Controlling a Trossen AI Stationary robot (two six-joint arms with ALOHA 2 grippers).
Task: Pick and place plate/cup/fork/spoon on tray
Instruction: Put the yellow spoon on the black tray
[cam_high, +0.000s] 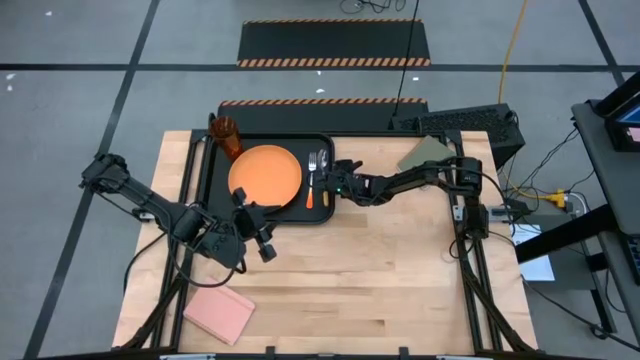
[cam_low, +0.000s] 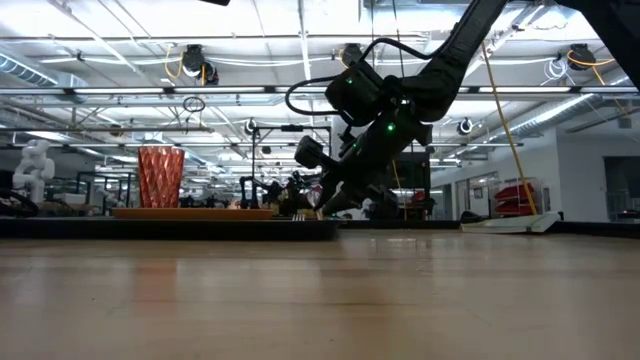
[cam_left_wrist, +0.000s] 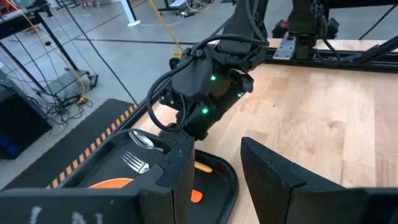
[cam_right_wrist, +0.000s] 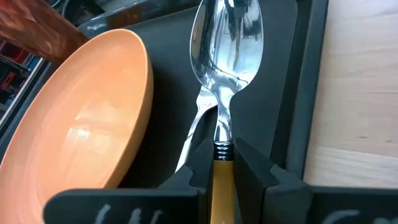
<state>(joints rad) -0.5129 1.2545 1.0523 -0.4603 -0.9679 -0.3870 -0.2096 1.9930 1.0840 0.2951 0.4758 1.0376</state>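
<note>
The black tray (cam_high: 215, 175) lies at the table's far left. On it are the orange plate (cam_high: 265, 172), the cup (cam_high: 226, 137) upright in its far left corner, and the fork (cam_high: 311, 178) right of the plate. My right gripper (cam_right_wrist: 222, 155) reaches over the tray's right rim, shut on the spoon (cam_right_wrist: 227, 43), which lies alongside the fork's tines (cam_left_wrist: 135, 163). My left gripper (cam_left_wrist: 217, 168) hovers open just off the tray's near edge with nothing between its fingers. My right gripper pinches the spoon's yellow handle (cam_right_wrist: 222, 177) between its two fingers, just behind the neck. The fingers lie along the handle, slanting down from the table's right side. The bowl (cam_left_wrist: 142, 138) points away from the gripper, low over the tray floor; whether it touches, I cannot tell.
A pink pad (cam_high: 220, 312) lies at the near left of the table and an olive-green pad (cam_high: 424, 152) at the far right. Bare wood (cam_high: 380, 270) spreads across the near middle and right.
</note>
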